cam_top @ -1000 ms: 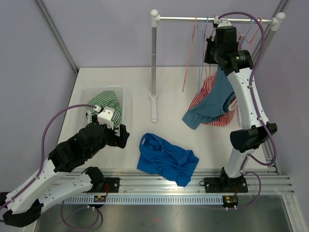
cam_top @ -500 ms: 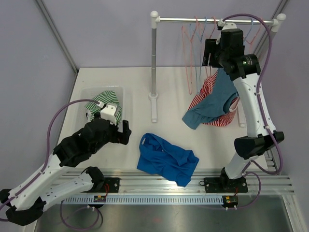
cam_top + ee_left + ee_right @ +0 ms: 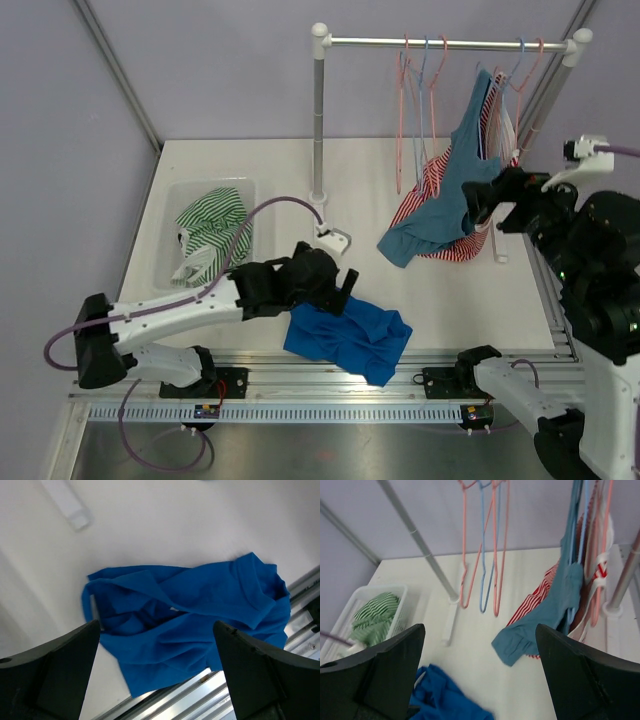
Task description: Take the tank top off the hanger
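Note:
A teal tank top (image 3: 455, 195) hangs by a thin strap from a blue hanger (image 3: 520, 60) at the right end of the rail, its lower part drooping to the table. A red-striped garment (image 3: 420, 195) hangs behind it. My right gripper (image 3: 478, 205) is open and empty, just right of the teal tank top (image 3: 555, 605) and apart from it. In the right wrist view that gripper (image 3: 480, 627) looks across at the rack. My left gripper (image 3: 345, 290) is open and hovers over a bright blue garment (image 3: 190, 615) with its jaws wide and empty (image 3: 155, 625).
Several empty pink and blue hangers (image 3: 420, 110) hang mid-rail (image 3: 400, 41). The rack's post and foot (image 3: 320, 215) stand at the table's middle. A clear basket (image 3: 170, 200) at the left holds a green-striped garment (image 3: 210, 225). The bright blue garment (image 3: 345, 335) lies by the metal front rail.
My right gripper opened and drew back from the rail, up and to the right. The left arm swung right from the basket to above the bright blue garment.

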`<state>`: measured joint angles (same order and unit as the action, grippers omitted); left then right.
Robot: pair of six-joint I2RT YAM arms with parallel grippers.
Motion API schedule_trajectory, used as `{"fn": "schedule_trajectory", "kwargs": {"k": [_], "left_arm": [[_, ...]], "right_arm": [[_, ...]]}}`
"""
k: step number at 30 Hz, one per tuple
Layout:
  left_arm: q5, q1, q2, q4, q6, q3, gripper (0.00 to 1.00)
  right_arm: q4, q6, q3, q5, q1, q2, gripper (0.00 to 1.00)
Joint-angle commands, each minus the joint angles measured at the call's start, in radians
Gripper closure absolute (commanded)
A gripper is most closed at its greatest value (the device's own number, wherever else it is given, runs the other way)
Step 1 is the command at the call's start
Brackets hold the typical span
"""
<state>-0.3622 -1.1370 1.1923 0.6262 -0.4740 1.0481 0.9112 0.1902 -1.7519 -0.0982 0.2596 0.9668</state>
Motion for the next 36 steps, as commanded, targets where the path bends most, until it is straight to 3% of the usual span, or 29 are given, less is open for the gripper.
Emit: {"fn": "schedule_trajectory", "kwargs": {"k": [1,9,18,19,20,22,23,24,31,36], "left_arm": [[0.098,-0.062,0.122,-0.178,0.040,0.023,0.01],[0.161,-0.133,0.468,-0.253,0.022,0.087,0.01],[0.236,-0.133,0.661,-0.342,-0.044,0.032,0.04],[0.247,-0.133,0.668,-0.350,-0.055,0.023,0.12],[0.255,-0.133,0.668,-0.356,-0.060,0.004,0.39],[0.237,-0.133,0.650,-0.359,-0.080,-0.013,0.70],[0.208,-0.133,0.614,-0.352,-0.083,-0.022,0.91],[0.183,-0.135,0.593,-0.315,-0.087,-0.020,1.00],[-0.134,-0.090,0.293,0.004,-0.106,0.102,1.00],[-0.225,0.138,0.045,0.193,-0.077,0.213,1.00]], "right_arm": [[-0.020,0.060,0.151,0.193,-0.003,-0.088,0.01],[0.080,0.014,0.301,0.227,-0.003,-0.238,0.00],[0.037,0.029,0.351,0.350,-0.003,-0.273,0.01],[0.034,0.029,0.351,0.353,-0.003,-0.277,0.00],[0.032,0.031,0.353,0.359,-0.002,-0.280,0.01],[0.026,0.032,0.353,0.365,-0.003,-0.283,0.01],[0.020,0.032,0.353,0.370,-0.002,-0.289,0.00],[0.018,0.031,0.353,0.370,-0.003,-0.290,0.01],[0.002,0.035,0.365,0.368,-0.002,-0.306,0.01],[-0.018,0.038,0.385,0.379,-0.003,-0.307,0.01]]}}
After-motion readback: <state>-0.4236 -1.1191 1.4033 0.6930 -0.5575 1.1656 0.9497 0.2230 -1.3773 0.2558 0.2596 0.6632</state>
